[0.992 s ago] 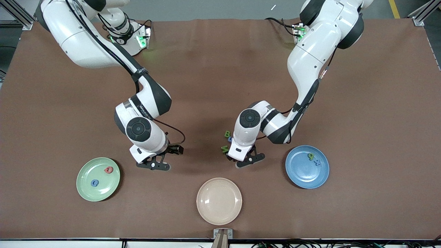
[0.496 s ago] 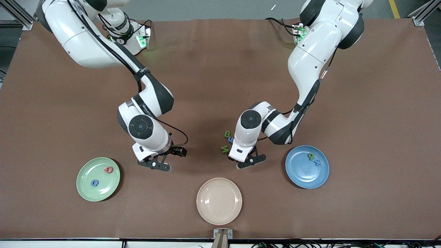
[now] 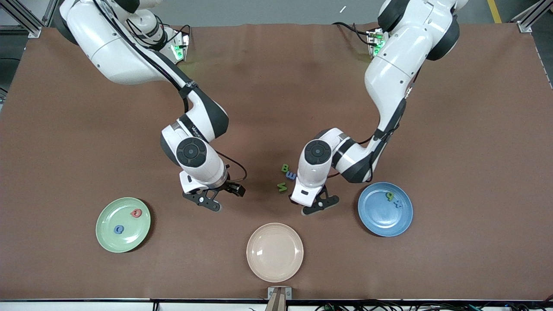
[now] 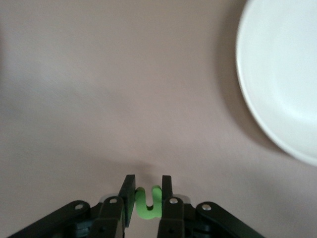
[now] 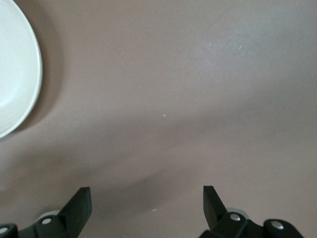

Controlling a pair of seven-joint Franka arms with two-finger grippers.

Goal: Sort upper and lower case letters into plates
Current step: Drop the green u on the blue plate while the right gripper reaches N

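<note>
Beige plate [image 3: 274, 252] near cam, btwn both grippers; 3 letters [image 3: 287, 176] beside.

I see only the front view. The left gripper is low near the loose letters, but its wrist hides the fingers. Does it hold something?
Observer: Yes. In the left wrist view the left gripper is shut on a green letter.
Operator: Which letter is it?
Observer: It looks like a U or a lowercase n; I cannot tell which.
Operator: And the right gripper, is it open?
Observer: Yes. In the right wrist view the right gripper is open and empty over bare table, with the cream plate at the picture's edge.
</note>
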